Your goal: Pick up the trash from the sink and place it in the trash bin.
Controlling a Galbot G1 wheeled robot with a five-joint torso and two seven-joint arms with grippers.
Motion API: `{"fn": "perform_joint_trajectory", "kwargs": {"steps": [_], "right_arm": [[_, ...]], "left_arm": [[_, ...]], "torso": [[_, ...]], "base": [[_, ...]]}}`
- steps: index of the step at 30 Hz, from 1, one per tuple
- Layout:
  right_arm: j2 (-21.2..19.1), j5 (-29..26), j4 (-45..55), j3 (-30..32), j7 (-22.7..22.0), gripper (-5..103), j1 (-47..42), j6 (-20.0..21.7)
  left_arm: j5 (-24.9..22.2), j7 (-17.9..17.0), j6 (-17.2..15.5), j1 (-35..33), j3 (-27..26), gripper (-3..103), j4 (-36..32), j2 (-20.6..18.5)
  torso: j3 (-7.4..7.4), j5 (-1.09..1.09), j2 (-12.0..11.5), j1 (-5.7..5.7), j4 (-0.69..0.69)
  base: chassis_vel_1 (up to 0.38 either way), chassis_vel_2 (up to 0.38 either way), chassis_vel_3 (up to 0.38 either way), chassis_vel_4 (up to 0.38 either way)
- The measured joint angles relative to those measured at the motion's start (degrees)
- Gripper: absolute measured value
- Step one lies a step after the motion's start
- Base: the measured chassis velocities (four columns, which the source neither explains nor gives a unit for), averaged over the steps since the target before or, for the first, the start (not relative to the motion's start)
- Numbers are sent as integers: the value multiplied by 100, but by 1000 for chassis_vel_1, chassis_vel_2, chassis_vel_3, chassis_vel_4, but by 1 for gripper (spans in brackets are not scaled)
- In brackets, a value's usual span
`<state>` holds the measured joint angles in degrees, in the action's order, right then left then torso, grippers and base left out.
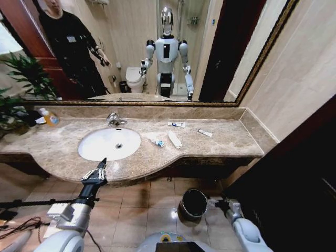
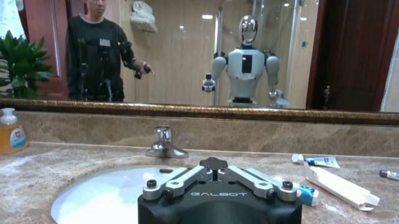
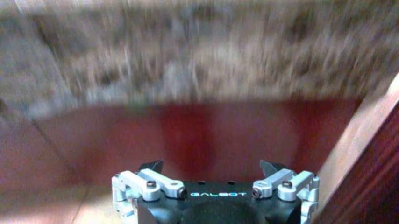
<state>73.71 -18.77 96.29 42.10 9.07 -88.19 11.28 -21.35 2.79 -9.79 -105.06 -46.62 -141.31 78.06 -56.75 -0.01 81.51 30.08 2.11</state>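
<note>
Left gripper (image 1: 102,164) pinched shut, holding nothing, at the counter's front edge by the sink (image 1: 109,144).

The trash is all on the brown marble countertop (image 1: 220,142), off to the right of those fingers: a blue-and-white piece (image 1: 157,142), a white wrapper (image 1: 175,139) with its long axis running front to back, then a tube (image 1: 177,124) and another tube (image 1: 205,133) lying roughly crosswise. The basin itself looks bare. Right gripper (image 3: 212,164) is spread open down low under the counter edge, near the trash bin (image 1: 193,204) on the floor.

sink (image 1: 100,149) white | countertop (image 1: 220,140) mottled brown marble | trash bin (image 1: 193,206) dark, shiny rim
</note>
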Motion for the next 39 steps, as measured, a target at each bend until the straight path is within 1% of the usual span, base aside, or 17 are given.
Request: {"fn": "perform_joint_trajectory", "kwargs": {"steps": [1, 2, 3, 5, 7, 9, 10, 14, 19, 20, 24, 26, 29, 34, 36, 37, 39], "right_arm": [[-17, -56, 420, 121, -21, 100, -155, 9], [-17, -56, 420, 121, -21, 100, -155, 9], [-33, -114, 799, 209, -30, 100, -278, 45], [-60, -223, 1368, 334, -51, 100, -451, 137], [-89, -310, 1782, 374, -76, 100, -576, 189], [-152, -372, 2127, 342, -128, 100, -649, 205], [-152, -372, 2127, 342, -128, 100, -649, 205], [-336, -451, 2626, 82, -91, 100, -502, 287], [-483, -545, 2695, -134, 153, 100, -147, 354], [-585, -588, 2677, -253, 233, 100, 43, 431], [-758, -594, 2472, -532, 271, 100, 366, 520], [-897, -599, 2272, -760, 211, 100, 636, 535], [-984, -626, 2102, -962, 166, 100, 897, 537], [-1017, -663, 1883, -1287, 4, 100, 1327, 550], [-1010, -685, 1722, -1565, -139, 100, 1680, 607], [-1010, -685, 1722, -1565, -139, 100, 1680, 607], [-970, -699, 1514, -1907, -348, 100, 2049, 640]], "left_arm": [[0, 0, 0, 0, 0, 0, 0, 0], [0, 0, 0, 0, 0, 0, 0, 0], [0, 0, 0, 0, 0, 0, 0, 0], [0, 0, 0, 0, 0, 0, 0, 0], [0, 0, 0, 0, 0, 0, 0, 0], [0, 0, 0, 0, 0, 0, 0, 0], [0, 0, 0, 0, 0, 0, 0, 0], [0, 0, 0, 0, 0, 0, 0, 0], [0, 0, 0, 0, 0, 0, 0, 0], [0, 0, 0, 0, 0, 0, 0, 0], [0, 0, 0, 0, 0, 0, 0, 0], [0, 0, 0, 0, 0, 0, 0, 0], [0, 0, 0, 0, 0, 0, 0, 0], [0, -1, 0, 0, 0, 0, 0, 0], [0, 0, 0, 0, 0, 0, 0, 0], [0, 0, 0, 0, 0, 0, 0, 0], [0, 0, 0, 0, 0, 0, 0, 0]], "torso": [[0, 2, 0, 0, 0], [0, 2, 0, 0, 0], [0, 1, 0, 0, -1], [0, -2, 0, 0, 0], [0, 0, 1, 0, 0], [0, -1, 1, 0, -1], [0, -1, 1, 0, -1], [0, 1, 1, 0, -1], [0, 0, 0, 0, 1], [0, 1, 0, 0, 0], [0, 2, 0, 0, 0], [0, 1, 0, 0, 0], [0, 0, 0, 0, 0], [-1, 1, 0, 0, 0], [-1, 0, 0, 0, 0], [-1, 0, 0, 0, 0], [-1, 0, 0, 0, 0]], "base": [[0, 0, 0, 0], [0, 0, 0, 0], [0, 0, 0, 0], [0, 0, 0, 0], [0, 0, 0, 0], [0, 0, 0, 0], [0, 0, 0, 0], [0, 0, 0, 0], [0, 0, 0, 0], [0, 0, 0, 0], [0, 0, 0, 0], [0, 0, 0, 0], [0, 0, 0, 0], [0, 0, 0, 0], [0, 0, 0, 0], [0, 0, 0, 0], [0, 0, 0, 0]]}}
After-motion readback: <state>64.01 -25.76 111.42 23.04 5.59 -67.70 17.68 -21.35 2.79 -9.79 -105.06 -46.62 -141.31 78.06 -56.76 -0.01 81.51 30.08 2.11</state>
